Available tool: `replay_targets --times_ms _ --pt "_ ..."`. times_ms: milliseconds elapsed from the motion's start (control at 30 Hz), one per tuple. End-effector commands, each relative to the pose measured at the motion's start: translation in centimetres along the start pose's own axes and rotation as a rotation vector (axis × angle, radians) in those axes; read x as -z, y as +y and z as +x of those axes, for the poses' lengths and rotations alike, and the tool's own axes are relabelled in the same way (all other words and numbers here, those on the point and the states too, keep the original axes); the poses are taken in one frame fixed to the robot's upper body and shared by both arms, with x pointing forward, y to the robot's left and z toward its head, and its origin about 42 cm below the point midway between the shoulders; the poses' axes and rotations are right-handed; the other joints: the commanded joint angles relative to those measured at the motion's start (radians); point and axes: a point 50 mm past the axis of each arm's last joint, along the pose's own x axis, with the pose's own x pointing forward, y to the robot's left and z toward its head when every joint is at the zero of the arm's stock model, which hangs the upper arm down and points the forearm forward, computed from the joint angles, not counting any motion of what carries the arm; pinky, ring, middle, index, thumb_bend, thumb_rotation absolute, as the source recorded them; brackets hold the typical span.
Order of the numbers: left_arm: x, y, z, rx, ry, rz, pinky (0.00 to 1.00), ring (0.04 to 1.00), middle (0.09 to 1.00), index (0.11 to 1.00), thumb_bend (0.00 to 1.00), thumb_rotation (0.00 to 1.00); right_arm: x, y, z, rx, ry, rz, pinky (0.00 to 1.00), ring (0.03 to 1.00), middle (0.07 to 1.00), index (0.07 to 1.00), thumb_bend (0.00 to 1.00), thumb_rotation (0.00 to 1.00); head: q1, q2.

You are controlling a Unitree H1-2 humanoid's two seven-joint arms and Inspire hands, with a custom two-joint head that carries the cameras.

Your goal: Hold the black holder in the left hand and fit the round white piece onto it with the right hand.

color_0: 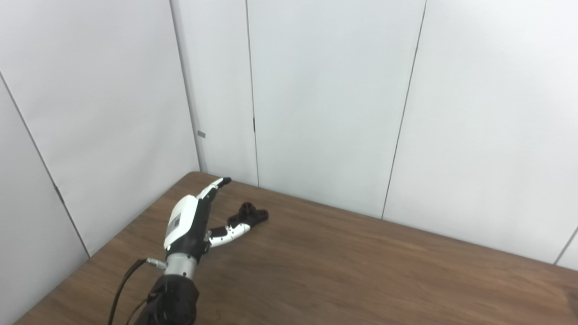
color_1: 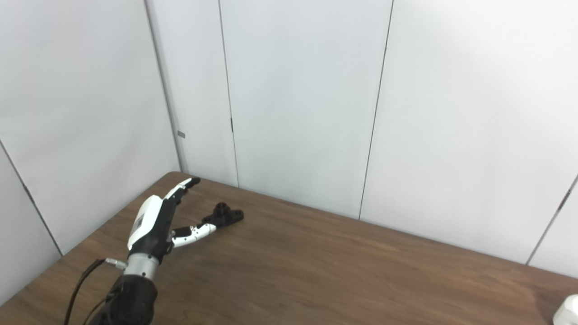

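One black holder (color_0: 249, 215) lies on my brown desk (color_0: 343, 271), near the far corner at about 10 o'clock in the scene, close to the back edge where the white wall panels (color_0: 325, 99) meet the wood. My left robot hand (color_0: 192, 221) is the only one in sight, its arm entering from the bottom edge at 7 o'clock. Its fingers (color_0: 216, 185) are stretched out straight toward the back edge at 1 o'clock and the thumb (color_0: 230, 232) is splayed out toward 2 o'clock, so the hand is spread and holds nothing. The thumb tip reaches the near end of the holder; whether it touches I cannot tell. A single pale rounded object (color_1: 566, 309) shows at the lower right corner of the right eye view, at 4 o'clock, cut off by the frame, and I cannot tell whether it is the round white piece. My right robot hand is out of frame. From the holder toward 3 and 5 o'clock the desk runs on as a wide stretch of bare wood. The desk's left edge passes just beside my wrist, leaving little room toward 9 o'clock.
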Motion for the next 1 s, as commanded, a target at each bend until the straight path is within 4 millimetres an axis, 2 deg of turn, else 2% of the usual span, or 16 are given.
replay_targets --times_ms 0,167,467,600,967 --pt "-0.9 1.8 2.5 -0.056 -0.051 0.072 0.91 0.96 0.924 0.882 0.83 0.34 3.1 -0.3 -1.1 0.025 0.13 0.01 1.0 0.892 0.878 0.935 0.54 1.0 -0.003 0.001" --pt "-0.1 1.9 4.6 -0.036 -0.042 0.169 1.0 0.982 0.934 0.874 0.89 0.35 3.1 -0.2 -1.1 0.023 0.122 0.019 1.0 0.864 0.857 0.92 0.52 0.99 -0.012 0.006" --pt "2.2 0.7 6.6 0.008 0.02 0.355 1.0 0.998 0.951 0.871 0.92 0.4 3.0 0.0 -1.2 0.023 0.128 0.011 0.94 0.825 0.823 0.892 0.53 0.97 -0.016 -0.001" --pt "3.1 0.0 7.0 0.028 0.04 0.385 1.0 0.999 0.949 0.864 0.92 0.39 2.9 0.0 -1.3 0.014 0.128 0.01 0.92 0.807 0.814 0.881 0.5 0.98 -0.02 0.002" --pt "4.1 -1.2 8.7 0.112 0.117 0.394 1.0 1.0 0.959 0.866 0.92 0.45 2.9 -0.1 -1.4 0.006 0.128 -0.011 0.86 0.769 0.783 0.849 0.46 0.98 -0.023 0.008"
